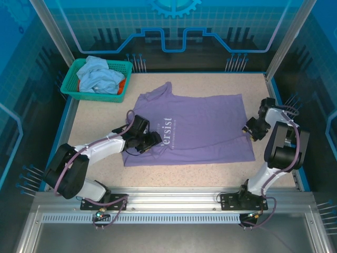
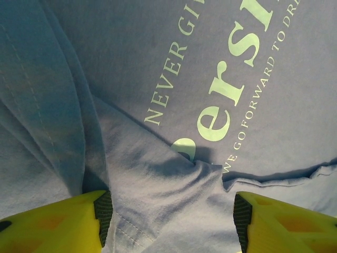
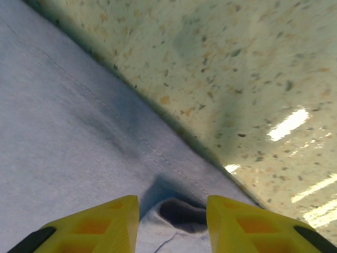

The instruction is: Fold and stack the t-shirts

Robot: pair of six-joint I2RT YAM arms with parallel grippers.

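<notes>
Spreading across the middle of the speckled beige table, the lavender-purple cotton t-shirt with white chest lettering lies flat, front up. Its long axis runs left to right in the overhead view, with a sleeve towards the upper left and the hem at the right of frame.

The left pincer sits low on the shirt's lower-left part, just beside the lettering. In the left wrist view its yellow fingers stand well apart, open, straddling a raised ruck of cloth.

The right pincer rests at the hem, on the right edge of the shirt. In the right wrist view its fingers stand a narrow gap apart, with a small loop of the stitched hem between them. That loop is not yet pinched.

Each arm is thus nearest to one end of the long axis, and the cloth extends from each pincer towards the other. A fold would probably carry one end over along that axis.

A light-blue t-shirt and an orange one lie bunched in the teal plastic mesh basket at the upper left, well apart from both arms.
</notes>
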